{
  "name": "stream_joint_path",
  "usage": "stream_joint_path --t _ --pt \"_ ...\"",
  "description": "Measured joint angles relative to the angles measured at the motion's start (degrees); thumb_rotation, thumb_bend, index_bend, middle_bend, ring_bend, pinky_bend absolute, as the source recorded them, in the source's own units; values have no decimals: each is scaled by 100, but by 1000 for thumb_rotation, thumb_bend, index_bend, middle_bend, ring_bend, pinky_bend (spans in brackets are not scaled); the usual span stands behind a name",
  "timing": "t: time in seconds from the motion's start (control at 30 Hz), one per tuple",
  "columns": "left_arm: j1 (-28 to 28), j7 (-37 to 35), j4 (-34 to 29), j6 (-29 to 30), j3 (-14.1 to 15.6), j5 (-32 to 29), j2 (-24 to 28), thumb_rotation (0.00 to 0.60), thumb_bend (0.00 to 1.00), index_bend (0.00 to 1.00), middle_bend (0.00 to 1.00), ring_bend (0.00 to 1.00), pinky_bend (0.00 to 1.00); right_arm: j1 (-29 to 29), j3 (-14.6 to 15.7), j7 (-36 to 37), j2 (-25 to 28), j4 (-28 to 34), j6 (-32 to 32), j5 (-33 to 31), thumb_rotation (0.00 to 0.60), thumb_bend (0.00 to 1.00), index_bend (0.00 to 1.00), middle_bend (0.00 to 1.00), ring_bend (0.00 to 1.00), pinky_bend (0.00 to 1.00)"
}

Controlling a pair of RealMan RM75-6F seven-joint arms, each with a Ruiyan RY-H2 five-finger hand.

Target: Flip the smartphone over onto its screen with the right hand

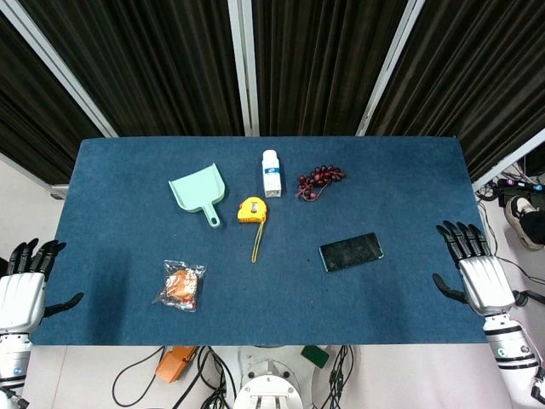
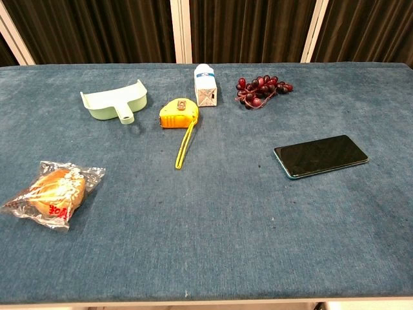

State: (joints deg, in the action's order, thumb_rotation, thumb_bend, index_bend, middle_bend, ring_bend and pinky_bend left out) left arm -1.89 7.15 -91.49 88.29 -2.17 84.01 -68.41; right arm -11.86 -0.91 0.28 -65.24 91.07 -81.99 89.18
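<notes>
The smartphone (image 1: 351, 252) (image 2: 321, 155) is a dark slab lying flat on the blue table, right of centre, its glossy black face up. My right hand (image 1: 477, 275) hovers at the table's right edge, fingers spread and holding nothing, a good distance right of the phone. At the left edge my left hand (image 1: 24, 285) is likewise spread and holds nothing. Neither hand appears in the chest view.
On the blue table (image 1: 128, 239) lie a mint dustpan (image 1: 199, 192), a yellow tape measure (image 1: 251, 210) with a carrying strap, a white bottle (image 1: 271, 173), a bunch of dark red grapes (image 1: 318, 181) and a wrapped snack (image 1: 180, 285).
</notes>
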Motion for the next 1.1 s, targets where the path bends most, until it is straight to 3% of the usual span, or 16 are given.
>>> stream_joint_path --t 0.27,0.47,0.8,1.1 --pt "-11 97 -99 -7 -8 33 40 600 114 153 121 26 0 -226 -28 -109 -95 3 493 -31 600 443 173 102 0 0" --pt "-20 144 -157 15 -10 85 54 600 114 153 120 26 0 -653 -85 -238 -390 -168 1264 -117 600 442 234 103 0 0" --pt "-19 193 -186 -47 -14 9 79 600 114 153 121 26 0 -1569 -232 -565 -1515 -1179 2710 -535 600 441 300 102 0 0" --pt "-43 213 -198 -116 -31 -46 86 600 114 153 121 26 0 -1867 -299 -727 -1925 -1636 2999 -750 600 440 303 102 0 0"
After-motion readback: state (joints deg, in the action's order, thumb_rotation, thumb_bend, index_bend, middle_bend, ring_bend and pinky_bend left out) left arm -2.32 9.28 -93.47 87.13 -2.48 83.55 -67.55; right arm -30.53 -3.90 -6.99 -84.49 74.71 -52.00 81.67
